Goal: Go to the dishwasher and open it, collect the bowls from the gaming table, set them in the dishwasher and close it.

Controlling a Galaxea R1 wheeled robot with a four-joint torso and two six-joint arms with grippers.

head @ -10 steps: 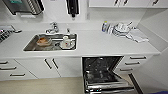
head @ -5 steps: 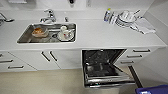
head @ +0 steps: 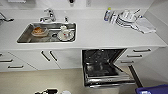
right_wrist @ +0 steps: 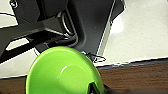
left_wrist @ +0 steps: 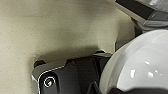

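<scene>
The dishwasher (head: 106,67) stands open under the white counter, its door (head: 110,81) folded down and a dark rack showing inside. A white bowl (left_wrist: 140,67) looms large in the left wrist view, and my left gripper (left_wrist: 100,88) grips its rim above the beige floor. A bright green bowl (right_wrist: 62,72) sits close in the right wrist view, with my right gripper (right_wrist: 96,88) shut on its rim. The gaming table is out of view.
A steel sink (head: 47,32) with dishes in it lies left of the dishwasher. Stacked plates and a cloth (head: 130,18) sit at the counter's right. White drawers (head: 136,53) flank the dishwasher. A blue object (head: 152,90) pokes in at the lower right.
The head camera has closed in on the counter a little, so sink and dishwasher sit slightly higher than a second ago. The dishwasher door stays down.
</scene>
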